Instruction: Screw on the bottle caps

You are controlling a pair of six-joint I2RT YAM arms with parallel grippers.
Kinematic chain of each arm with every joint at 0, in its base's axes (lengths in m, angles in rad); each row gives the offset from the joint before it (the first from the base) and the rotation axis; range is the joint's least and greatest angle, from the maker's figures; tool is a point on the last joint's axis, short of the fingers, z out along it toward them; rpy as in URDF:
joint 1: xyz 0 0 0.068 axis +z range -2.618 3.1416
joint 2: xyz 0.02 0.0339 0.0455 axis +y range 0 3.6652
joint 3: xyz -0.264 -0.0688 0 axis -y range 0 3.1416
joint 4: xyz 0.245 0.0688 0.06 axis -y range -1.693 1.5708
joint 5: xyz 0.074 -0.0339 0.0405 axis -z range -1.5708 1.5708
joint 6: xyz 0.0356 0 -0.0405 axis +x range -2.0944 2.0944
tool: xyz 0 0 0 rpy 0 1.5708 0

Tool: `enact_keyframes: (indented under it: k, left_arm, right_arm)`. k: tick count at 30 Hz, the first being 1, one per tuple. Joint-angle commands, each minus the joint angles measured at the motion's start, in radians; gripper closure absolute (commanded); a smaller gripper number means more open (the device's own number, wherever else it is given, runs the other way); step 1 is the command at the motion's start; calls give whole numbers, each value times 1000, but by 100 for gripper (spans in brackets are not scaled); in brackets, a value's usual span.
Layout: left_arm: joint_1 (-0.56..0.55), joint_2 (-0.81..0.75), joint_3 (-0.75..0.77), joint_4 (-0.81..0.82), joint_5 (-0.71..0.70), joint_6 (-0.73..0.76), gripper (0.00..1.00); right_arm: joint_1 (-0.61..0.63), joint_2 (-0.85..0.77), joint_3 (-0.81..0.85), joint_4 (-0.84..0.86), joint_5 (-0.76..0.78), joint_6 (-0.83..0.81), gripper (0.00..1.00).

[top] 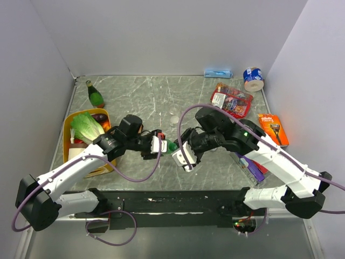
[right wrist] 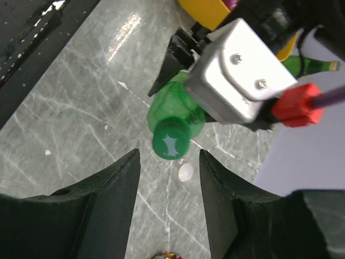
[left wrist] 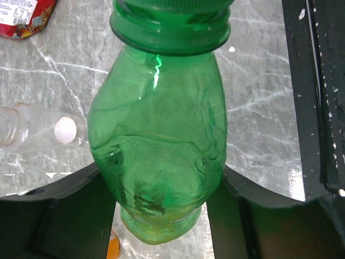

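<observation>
My left gripper [top: 161,144] is shut on the body of the bright green bottle [left wrist: 159,145] and holds it on its side above the table, neck toward the right arm. The green cap [right wrist: 171,143] sits on the bottle's neck. My right gripper [right wrist: 170,156] is open, its fingers either side of the cap and just short of it. The bottle also shows in the top view [top: 171,145]. A clear bottle [left wrist: 32,132] lies on the table beyond. A small pale round cap [right wrist: 186,172] lies on the table under the green cap. The orange bottle and orange cap cannot be made out.
A yellow tray [top: 67,129] with lettuce stands at the left. The tall dark-green bottle with a green top [top: 95,96] stands at the back left. A red snack packet [top: 232,100], an orange razor pack [top: 273,128] and a purple item [top: 253,170] lie at the right.
</observation>
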Motion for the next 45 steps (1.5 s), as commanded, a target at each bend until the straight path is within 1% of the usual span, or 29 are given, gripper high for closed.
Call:
enact_keyframes:
  k: [1, 11, 14, 15, 17, 18, 19, 20, 21, 22, 23, 24, 25, 27, 28, 29, 30, 31, 32, 34, 35, 36, 37, 38, 39, 41, 43, 44, 45]
  left_arm:
    - [0, 7, 46, 57, 52, -22, 99]
    - [-2, 2, 43, 63, 52, -32, 99]
    - [-2, -3, 37, 75, 46, -41, 99]
    - [-2, -1, 32, 94, 42, -59, 99]
    - [-2, -4, 28, 126, 11, -97, 99]
    - [-2, -6, 18, 150, -7, -158, 99]
    - [0, -7, 17, 208, -20, -195, 99]
    - [-2, -12, 11, 244, -88, -231, 99]
    - [0, -16, -8, 291, -125, -316, 99]
    - [0, -30, -18, 383, -182, -369, 99]
    - [0, -35, -29, 432, -284, -418, 99]
    - [0, -39, -41, 462, -337, -487, 99]
    - [-2, -45, -41, 479, -374, -509, 99]
    - [-2, -47, -31, 506, -470, -562, 99]
    - [-2, -47, -28, 511, -490, -572, 99]
    - [-2, -44, -28, 513, -516, -575, 99]
    - [-4, -39, -20, 510, -555, -570, 99]
    - [-7, -27, -18, 505, -575, -567, 99]
    - [-7, -23, -18, 503, -586, -561, 99]
    - [-7, -19, -34, 505, -590, -544, 99]
    - [-5, -18, -38, 502, -621, -532, 99]
    - [-7, -16, -44, 487, -624, -527, 99]
    - [-5, -13, -48, 474, -624, -524, 99]
    - [-5, -13, -55, 464, -613, -520, 99]
    - [-5, -15, -60, 439, -606, -512, 99]
    - [-7, -19, -80, 418, -572, -481, 99]
    - [-4, -33, -95, 411, -528, -460, 99]
    - [-4, -41, -106, 378, -462, -429, 99]
    - [-4, -49, -109, 367, -414, -412, 99]
  right_arm:
    - [11, 10, -4, 2, 9, -8, 46]
    - [14, 33, -18, 85, 26, 48, 52]
    - [16, 39, -24, 111, 35, 70, 61]
    - [16, 41, -29, 128, 43, 87, 67]
    - [16, 51, -33, 201, 81, 183, 73]
    - [16, 58, -35, 230, 101, 232, 78]
    - [11, 77, -34, 256, 124, 339, 80]
    - [4, 94, -30, 275, 189, 399, 83]
    - [-4, 113, 1, 283, 214, 465, 88]
    - [-18, 161, 32, 266, 224, 601, 92]
    - [-56, 191, 72, 240, 219, 678, 98]
    - [-77, 221, 159, 168, 206, 758, 100]
    - [-110, 279, 196, 142, 186, 927, 100]
    - [-205, 304, 212, 119, 63, 1092, 100]
    - [-228, 306, 198, 123, 28, 1237, 100]
    - [-249, 315, 194, 113, -6, 1309, 100]
    - [-292, 327, 194, 100, -91, 1369, 100]
    - [-317, 349, 184, 115, -167, 1514, 100]
    - [-338, 354, 171, 135, -228, 1567, 100]
    - [-342, 375, 203, 140, -299, 1563, 100]
    - [-349, 381, 218, 157, -328, 1563, 97]
    - [-357, 386, 255, 165, -357, 1561, 85]
    - [-386, 377, 275, 177, -376, 1566, 69]
    - [-403, 369, 313, 203, -379, 1566, 40]
    - [-424, 358, 330, 214, -390, 1552, 33]
    - [-487, 323, 364, 229, -436, 1511, 27]
    - [-512, 279, 373, 197, -440, 1342, 27]
    - [-515, 263, 381, 166, -433, 1255, 26]
    - [-513, 249, 379, 86, -431, 1063, 27]
